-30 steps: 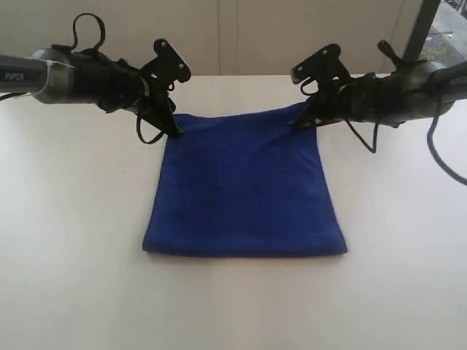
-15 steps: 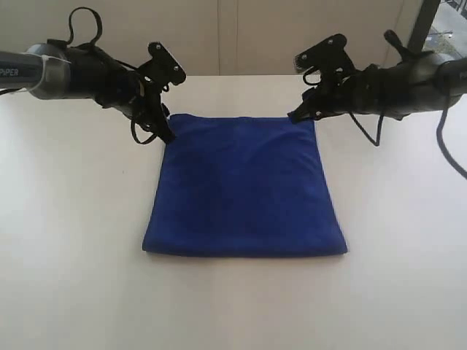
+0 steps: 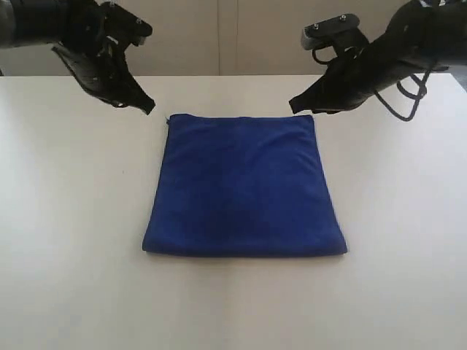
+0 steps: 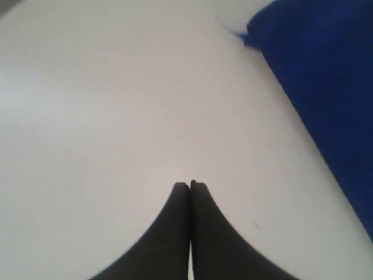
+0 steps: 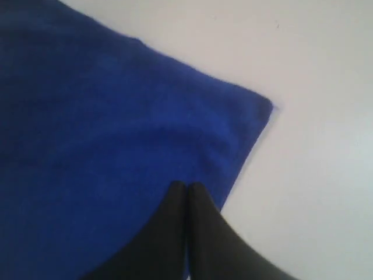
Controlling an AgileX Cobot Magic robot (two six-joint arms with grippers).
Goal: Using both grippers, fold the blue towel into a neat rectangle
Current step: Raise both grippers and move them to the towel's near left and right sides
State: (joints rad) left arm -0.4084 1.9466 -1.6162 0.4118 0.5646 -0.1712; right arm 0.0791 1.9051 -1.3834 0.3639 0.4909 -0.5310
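Observation:
The blue towel (image 3: 244,186) lies flat on the white table as a folded, nearly square rectangle. My left gripper (image 3: 148,109) hangs above the table, off the towel's far left corner, shut and empty; in the left wrist view its fingers (image 4: 190,185) meet over bare table with the towel (image 4: 326,76) off to one side. My right gripper (image 3: 293,108) hovers just off the far right corner, also shut and empty. In the right wrist view its tips (image 5: 186,185) sit over the towel (image 5: 105,146) near that corner.
The white table (image 3: 66,240) stretches wide on every side of the towel. A pale wall stands behind it, with a dark window frame (image 3: 422,25) at the far right.
Both grippers have let go of the towel's far corners and risen, the left one also moving outward. The far edge now lies flat and the towel rests still.

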